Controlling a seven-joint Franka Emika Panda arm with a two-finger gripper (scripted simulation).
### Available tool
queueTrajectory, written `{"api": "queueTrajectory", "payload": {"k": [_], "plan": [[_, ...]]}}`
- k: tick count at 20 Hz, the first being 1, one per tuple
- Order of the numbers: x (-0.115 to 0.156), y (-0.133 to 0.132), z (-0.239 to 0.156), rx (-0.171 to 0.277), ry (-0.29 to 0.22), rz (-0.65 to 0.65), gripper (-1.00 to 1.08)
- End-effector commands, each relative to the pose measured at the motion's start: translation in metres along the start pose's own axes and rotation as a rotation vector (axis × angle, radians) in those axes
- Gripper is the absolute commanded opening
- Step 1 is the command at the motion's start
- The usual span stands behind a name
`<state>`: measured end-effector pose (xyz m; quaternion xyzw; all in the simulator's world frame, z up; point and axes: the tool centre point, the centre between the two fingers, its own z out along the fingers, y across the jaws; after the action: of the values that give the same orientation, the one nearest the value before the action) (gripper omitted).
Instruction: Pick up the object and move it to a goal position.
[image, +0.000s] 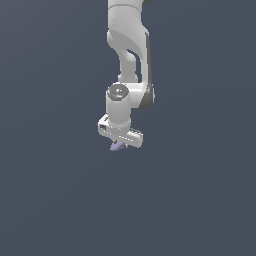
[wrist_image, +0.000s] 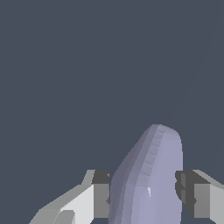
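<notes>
**Object between the fingers, goal not in sight**

Nearest the wrist camera are the two dark finger pads (wrist_image: 101, 194), one on each flank of the pale lavender object (wrist_image: 151, 179); the object fills the gap between them, its rounded end reaching beyond the pads over the flat grey ground (wrist_image: 65, 65). The pad at the object's 3 o'clock side lies flush against it; the pad at its 9 o'clock side sits at its edge, and whether it truly touches is hard to tell. The fingers are thus drawn in to about the object's width, neither spread wide nor pressed together, and they appear to pinch it.

In the exterior view the gripper (image: 120, 142) points downward beneath the white arm (image: 127, 45), and only a small lavender tip of the object (image: 117, 146) peeks out at roughly 7 o'clock from the hand.

My judgement: the grasp is made or all but made; whether the object is lifted off the ground cannot be told, since no shadow or gap shows. No goal marker appears in either view, so the carry to the goal seems yet to be done.
</notes>
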<state>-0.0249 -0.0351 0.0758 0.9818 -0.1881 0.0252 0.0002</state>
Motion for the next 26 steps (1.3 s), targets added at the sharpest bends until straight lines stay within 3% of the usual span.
{"api": "queueTrajectory", "payload": {"k": [1,17,26], "plan": [[-0.002,-0.004,-0.013,0.000,-0.004,-0.003,-1.00],[-0.012,-0.033,-0.153,-0.008,-0.037,-0.014,-1.00],[-0.012,-0.044,-0.199,-0.009,-0.048,-0.018,-1.00]]}}
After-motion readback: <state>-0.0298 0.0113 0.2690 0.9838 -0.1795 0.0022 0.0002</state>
